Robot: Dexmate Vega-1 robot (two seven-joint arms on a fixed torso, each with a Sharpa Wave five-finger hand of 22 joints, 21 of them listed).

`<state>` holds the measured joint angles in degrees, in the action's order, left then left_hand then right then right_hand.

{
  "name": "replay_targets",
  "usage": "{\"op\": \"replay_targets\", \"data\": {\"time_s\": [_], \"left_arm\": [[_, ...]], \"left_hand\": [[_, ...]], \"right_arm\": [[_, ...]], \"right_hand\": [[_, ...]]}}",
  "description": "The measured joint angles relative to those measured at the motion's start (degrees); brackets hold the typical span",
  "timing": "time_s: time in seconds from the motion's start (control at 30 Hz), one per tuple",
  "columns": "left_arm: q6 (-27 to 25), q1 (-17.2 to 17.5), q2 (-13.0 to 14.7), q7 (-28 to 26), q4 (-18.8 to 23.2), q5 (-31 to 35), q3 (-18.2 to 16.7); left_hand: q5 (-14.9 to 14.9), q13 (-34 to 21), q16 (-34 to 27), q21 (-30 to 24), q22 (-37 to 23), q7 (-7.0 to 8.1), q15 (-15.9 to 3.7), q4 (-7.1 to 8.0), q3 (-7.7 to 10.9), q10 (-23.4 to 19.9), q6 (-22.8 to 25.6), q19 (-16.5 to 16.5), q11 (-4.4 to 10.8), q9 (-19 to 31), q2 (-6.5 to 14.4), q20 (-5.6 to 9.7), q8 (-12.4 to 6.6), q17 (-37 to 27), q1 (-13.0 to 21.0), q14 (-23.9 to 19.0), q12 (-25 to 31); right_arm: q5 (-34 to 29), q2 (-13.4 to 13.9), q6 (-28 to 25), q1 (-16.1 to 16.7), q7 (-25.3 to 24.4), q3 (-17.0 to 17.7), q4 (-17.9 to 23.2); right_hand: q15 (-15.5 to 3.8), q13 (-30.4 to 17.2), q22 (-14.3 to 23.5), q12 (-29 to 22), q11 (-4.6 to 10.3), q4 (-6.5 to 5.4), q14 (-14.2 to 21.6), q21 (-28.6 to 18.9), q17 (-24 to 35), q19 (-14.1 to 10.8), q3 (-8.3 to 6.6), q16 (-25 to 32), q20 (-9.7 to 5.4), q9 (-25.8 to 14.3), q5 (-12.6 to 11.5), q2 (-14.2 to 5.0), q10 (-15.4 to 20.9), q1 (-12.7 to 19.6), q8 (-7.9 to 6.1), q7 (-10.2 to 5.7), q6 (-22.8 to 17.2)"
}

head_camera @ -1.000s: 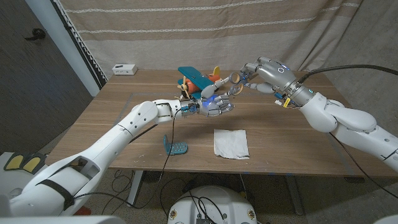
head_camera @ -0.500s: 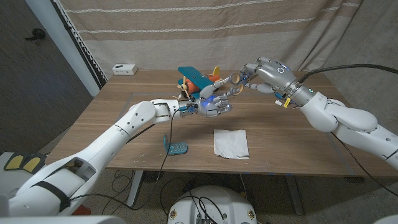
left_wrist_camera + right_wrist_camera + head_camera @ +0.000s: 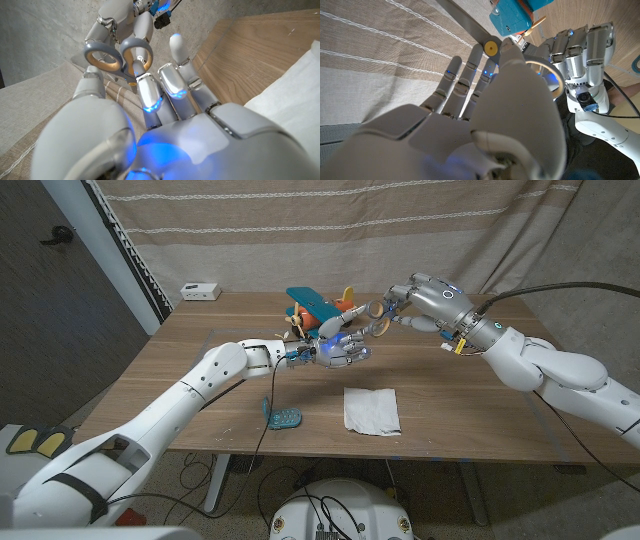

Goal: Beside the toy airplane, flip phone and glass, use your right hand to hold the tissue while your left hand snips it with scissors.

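While my right hand (image 3: 405, 302) holds the scissors (image 3: 372, 311) above the table (image 3: 200, 360), my left hand (image 3: 337, 350) has its thumb and index finger at their handle loops; tissue (image 3: 371, 409) lies apart.

Both hands meet at the scissors (image 3: 372, 314) above the table (image 3: 200, 370); the tissue (image 3: 371, 409) lies nearer.

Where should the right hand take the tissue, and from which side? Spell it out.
Pinch the tissue at its right-hand edge, coming down from above: it lies flat on the table, so only an edge or corner offers purchase, and that edge faces the right arm's side.
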<state>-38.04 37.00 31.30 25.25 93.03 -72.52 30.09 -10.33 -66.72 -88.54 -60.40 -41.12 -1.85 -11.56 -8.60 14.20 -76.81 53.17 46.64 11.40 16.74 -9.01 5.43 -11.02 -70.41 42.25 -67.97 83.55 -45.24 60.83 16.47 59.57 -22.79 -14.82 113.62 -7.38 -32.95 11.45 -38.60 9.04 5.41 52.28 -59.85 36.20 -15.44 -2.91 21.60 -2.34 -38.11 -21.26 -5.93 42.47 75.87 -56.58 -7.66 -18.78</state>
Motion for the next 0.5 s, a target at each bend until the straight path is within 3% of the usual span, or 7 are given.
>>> {"op": "replay_targets", "data": {"time_s": [0.5], "left_arm": [[-1.0,-0.9,0.1,0.9,-0.5,0.2,1.0]], "left_hand": [[0.0,-0.1,0.0,-0.9,0.5,0.09,0.3,-0.01,0.31,0.0,-0.1,-0.2,0.0,-0.4,0.2,0.21,-0.22,0.0,0.2,-0.3,0.4]], "right_arm": [[-0.5,0.5,0.4,-0.5,0.7,-0.5,0.1]], "right_hand": [[-0.29,0.1,-0.3,0.2,0.11,-0.23,0.3,-0.5,0.3,0.0,-0.25,0.2,0.0,0.1,-0.4,0.01,-0.1,0.0,-0.39,-0.04,0.0]]}}
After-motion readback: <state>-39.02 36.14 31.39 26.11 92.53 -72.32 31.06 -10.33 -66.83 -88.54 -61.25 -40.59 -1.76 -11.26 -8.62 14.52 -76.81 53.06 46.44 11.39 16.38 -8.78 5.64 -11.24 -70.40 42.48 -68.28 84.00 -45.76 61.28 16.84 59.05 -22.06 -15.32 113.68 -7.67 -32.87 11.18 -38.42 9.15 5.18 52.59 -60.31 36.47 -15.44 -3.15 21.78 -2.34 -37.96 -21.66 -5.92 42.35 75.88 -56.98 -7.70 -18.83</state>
